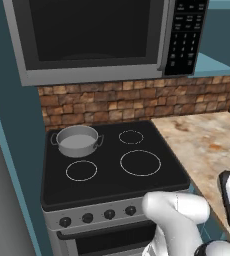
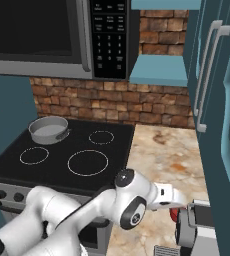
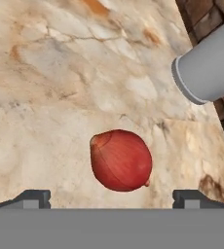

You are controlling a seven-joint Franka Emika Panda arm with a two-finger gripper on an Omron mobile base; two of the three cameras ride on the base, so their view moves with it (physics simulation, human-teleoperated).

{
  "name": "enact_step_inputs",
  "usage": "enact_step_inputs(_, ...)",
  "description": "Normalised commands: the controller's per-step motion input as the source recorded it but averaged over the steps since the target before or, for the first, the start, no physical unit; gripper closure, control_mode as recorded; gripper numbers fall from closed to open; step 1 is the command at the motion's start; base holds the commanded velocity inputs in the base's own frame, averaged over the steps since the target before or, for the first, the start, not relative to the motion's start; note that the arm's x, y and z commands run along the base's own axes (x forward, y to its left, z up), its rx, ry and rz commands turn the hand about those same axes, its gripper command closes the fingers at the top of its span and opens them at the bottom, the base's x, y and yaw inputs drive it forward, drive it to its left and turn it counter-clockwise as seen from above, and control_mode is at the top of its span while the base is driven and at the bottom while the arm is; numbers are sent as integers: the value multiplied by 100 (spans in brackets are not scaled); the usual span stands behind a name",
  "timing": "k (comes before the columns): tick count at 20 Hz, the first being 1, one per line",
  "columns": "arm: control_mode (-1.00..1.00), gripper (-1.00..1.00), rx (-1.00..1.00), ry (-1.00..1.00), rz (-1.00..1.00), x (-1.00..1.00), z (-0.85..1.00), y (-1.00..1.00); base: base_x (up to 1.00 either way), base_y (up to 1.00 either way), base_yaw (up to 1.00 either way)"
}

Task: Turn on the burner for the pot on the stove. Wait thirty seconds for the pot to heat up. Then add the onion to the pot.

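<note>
The onion (image 3: 120, 160) lies closest to the hand camera, a red-brown bulb resting on the marbled desk (image 3: 60, 87). The jaws of the gripper (image 3: 112, 198) stand wide apart, one dark fingertip (image 3: 33, 198) on each side of the onion and well clear of it, so nothing is held or touched. A pale grey cylinder (image 3: 209, 65) juts in from the upper right of that view, by a strip of brick.

From the right base camera the white arm (image 2: 112, 200) reaches low toward the desk's near edge, and a sliver of red shows just beside the hand at the bottom right. The desk (image 2: 162, 160) runs along the right side of the stove (image 2: 57, 160), with a tall teal cabinet (image 2: 217, 100) at its far right.

The pot (image 1: 77, 140) sits on the back left corner of the stove's black glass top, covering the burner beneath it; it looks pale grey inside. Three white rings mark the other zones. A row of black knobs (image 1: 98, 216) lines the steel front. A microwave (image 1: 102, 35) hangs above, over a brick wall (image 1: 137, 102).
</note>
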Motion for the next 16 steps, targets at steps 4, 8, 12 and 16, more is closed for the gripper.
enact_step_inputs(4, -100, -100, 0, 18, 5, 29, -7, -31, 0, 0, 0)
enact_step_inputs(8, -100, -100, 0, 21, 0, 12, 0, -6, 0, 0, 0)
enact_step_inputs(12, -100, -100, 1, 0, 0, 0, -1, 0, 0, 0, 0)
enact_step_inputs(16, -100, -100, 1, 2, 0, 0, -19, 0, 0, 0, 0)
